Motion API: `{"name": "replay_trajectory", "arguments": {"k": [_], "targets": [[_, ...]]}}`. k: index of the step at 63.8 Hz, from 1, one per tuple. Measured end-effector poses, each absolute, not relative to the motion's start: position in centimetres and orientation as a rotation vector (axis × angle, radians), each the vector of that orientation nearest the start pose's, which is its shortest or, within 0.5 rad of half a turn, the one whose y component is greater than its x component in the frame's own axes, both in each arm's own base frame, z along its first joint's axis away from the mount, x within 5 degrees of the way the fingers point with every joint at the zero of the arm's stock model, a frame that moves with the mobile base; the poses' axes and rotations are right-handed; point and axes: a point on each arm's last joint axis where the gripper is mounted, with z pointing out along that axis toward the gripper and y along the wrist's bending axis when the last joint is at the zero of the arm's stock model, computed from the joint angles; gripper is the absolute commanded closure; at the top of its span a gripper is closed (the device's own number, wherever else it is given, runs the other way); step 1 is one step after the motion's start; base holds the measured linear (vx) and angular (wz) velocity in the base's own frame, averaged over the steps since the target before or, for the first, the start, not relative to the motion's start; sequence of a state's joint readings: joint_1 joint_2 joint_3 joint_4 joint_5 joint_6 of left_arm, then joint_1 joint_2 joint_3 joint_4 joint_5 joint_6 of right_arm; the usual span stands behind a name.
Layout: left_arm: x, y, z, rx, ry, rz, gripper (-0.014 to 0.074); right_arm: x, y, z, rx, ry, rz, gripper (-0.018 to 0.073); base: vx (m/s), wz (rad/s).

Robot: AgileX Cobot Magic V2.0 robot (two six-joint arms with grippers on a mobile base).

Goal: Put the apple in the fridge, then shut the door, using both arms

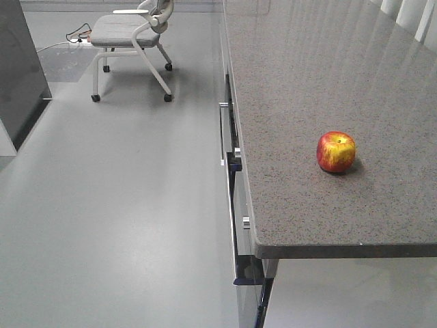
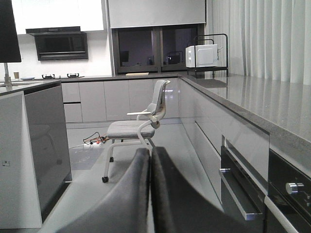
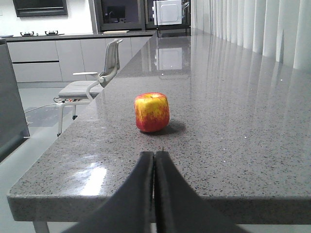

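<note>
Left jaws pressed together, low before a grey chair beside the long counter.

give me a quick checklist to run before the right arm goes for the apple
1. Apple sits free on the counter, nothing touching it: ok.
2. Right end effector points at the apple, roughly centred on it in the wrist view: ok.
3. Right end effector open for the grasp: not ok, its fingers are pressed together.
4. Left end effector empty and off the counter: ok, shut on nothing, facing the floor space.
5. Counter around the apple free of other things: ok.
6. Fridge door open and ready: cannot tell, no view shows it plainly.
</note>
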State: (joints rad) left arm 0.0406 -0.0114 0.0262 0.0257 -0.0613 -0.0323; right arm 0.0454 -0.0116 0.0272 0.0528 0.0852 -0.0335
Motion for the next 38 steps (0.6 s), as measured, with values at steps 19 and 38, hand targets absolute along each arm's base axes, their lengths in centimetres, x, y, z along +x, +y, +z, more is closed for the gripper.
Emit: {"name": "replay_trajectory", "arguments": {"k": [19, 38], "targets": [[5.6, 0.2, 21.0, -0.033, 1.437, 0.027, 0.0603, 5.7, 0.3, 19.7, -0.022, 1.584, 0.057, 0.0563, 0.0, 0.0], [5.6, 0.2, 21.0, -0.033, 1.437, 0.027, 0.0603, 5.5, 0.3, 20.7, 0.026, 1.561, 0.114, 0.0563, 0.0, 0.0]]}}
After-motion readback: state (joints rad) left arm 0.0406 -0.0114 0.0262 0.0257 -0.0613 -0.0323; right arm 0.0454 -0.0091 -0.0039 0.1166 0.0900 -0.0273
